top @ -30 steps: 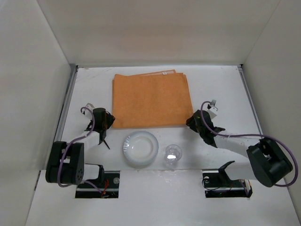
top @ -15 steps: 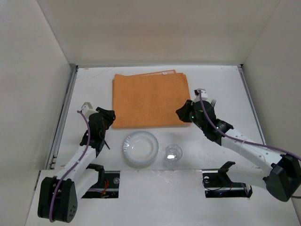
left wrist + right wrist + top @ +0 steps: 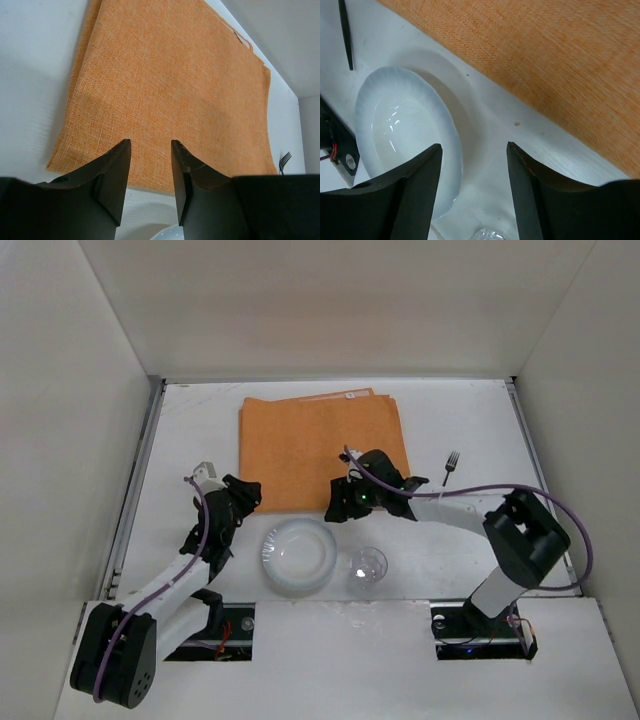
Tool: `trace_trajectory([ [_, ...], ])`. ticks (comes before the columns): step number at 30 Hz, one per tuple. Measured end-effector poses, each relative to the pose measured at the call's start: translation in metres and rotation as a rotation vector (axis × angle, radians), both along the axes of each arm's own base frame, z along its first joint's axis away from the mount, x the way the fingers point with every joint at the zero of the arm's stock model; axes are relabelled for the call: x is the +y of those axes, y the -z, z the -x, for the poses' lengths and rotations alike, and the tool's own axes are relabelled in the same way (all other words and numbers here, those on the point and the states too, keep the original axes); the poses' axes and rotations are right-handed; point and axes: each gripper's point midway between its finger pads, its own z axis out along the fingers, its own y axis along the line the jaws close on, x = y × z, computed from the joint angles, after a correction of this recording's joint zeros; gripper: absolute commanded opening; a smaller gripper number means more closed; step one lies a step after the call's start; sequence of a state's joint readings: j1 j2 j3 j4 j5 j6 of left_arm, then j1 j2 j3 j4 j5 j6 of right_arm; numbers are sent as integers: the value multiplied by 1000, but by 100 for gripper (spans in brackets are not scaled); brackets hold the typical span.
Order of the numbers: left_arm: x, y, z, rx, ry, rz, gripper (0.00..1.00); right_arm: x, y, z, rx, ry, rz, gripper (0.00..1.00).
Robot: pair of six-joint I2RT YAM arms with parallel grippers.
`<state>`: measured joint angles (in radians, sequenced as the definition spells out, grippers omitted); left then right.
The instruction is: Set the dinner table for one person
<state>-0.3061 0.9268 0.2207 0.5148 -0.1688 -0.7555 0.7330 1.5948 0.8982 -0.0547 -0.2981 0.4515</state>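
Observation:
The white dinner table [image 3: 470, 420] carries an orange placemat [image 3: 322, 450] at the back middle. A white plate [image 3: 297, 556] and a clear glass [image 3: 368, 570] stand near the front. A fork [image 3: 451, 467] lies to the right of the placemat. My left gripper [image 3: 245, 495] is open and empty at the placemat's near-left corner; its wrist view shows the jaws [image 3: 149, 145] apart over the cloth [image 3: 170, 80]. My right gripper [image 3: 340, 505] is open and empty at the placemat's near edge, just beyond the plate [image 3: 395, 130]. Its jaws [image 3: 474, 147] stand wide over bare table.
A thin dark utensil [image 3: 345, 30] lies on the table left of the plate. The glass's rim [image 3: 490, 235] shows at the bottom of the right wrist view. The fork's tines [image 3: 284, 161] show in the left wrist view. White walls close in three sides.
My right gripper has swung left from beside the fork to the placemat's near edge above the plate. My left gripper has moved right, toward the placemat's near-left corner.

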Motion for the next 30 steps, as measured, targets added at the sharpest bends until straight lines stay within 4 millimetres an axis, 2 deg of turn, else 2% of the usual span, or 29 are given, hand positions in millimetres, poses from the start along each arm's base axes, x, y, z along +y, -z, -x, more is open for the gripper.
trace_trajectory([
  [6,3,1,1,-13,-7,5,37,21,13,3,60,-100,-20,61],
  [9,7,-4,1,-32,-19,11,38,27,15,14,84,-149,-33,61],
  [13,12,-6,0,-40,-36,15,38,34,23,27,119,-208,-38,56],
  [17,16,-6,-1,-41,-52,20,38,37,38,38,169,-247,-27,45],
  [20,19,-6,-1,-41,-60,21,38,38,45,41,190,-261,-25,27],
  [21,19,-5,-1,-40,-62,21,38,40,44,42,199,-266,-31,20],
  [23,20,-4,-1,-40,-65,21,38,44,39,43,215,-271,-54,14],
  [27,22,-4,0,-42,-70,24,39,55,20,46,215,-306,-117,12],
  [30,28,-6,0,-51,-92,30,40,60,13,51,197,-322,-125,11],
])
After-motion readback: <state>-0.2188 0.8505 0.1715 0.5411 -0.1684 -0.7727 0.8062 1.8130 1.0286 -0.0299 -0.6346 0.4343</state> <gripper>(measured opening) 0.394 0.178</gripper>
